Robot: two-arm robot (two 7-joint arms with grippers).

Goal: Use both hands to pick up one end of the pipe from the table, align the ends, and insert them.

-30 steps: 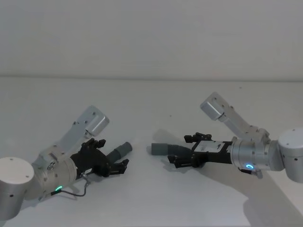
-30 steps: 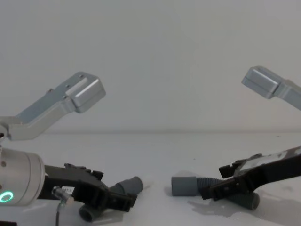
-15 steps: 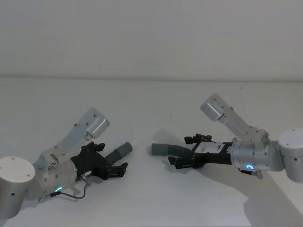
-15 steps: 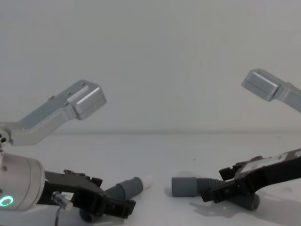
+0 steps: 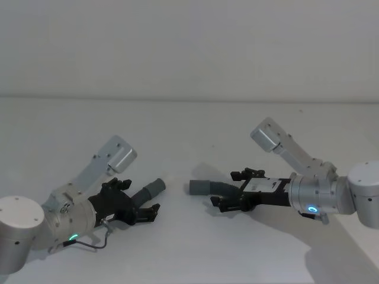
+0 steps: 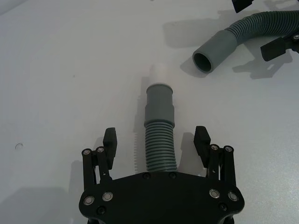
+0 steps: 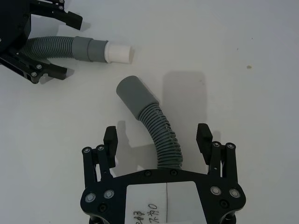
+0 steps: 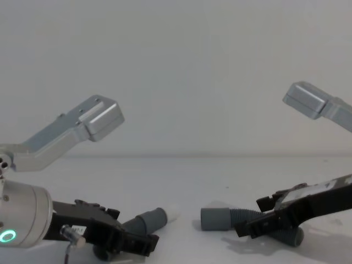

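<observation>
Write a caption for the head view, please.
Open left claw straddles the left hose, open right claw the right hose, both lying on the table.

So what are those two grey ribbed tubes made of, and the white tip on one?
The straight hose, straddled by the open left gripper, and the curved hose, by the open right gripper: probably flexible matte plastic or rubber, given the ridges and bend. The white tip: smooth, likely rigid plastic.

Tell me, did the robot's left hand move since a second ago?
Yes. In the chest view the left hand has sunk a little, farther below the back edge of the table.
</observation>
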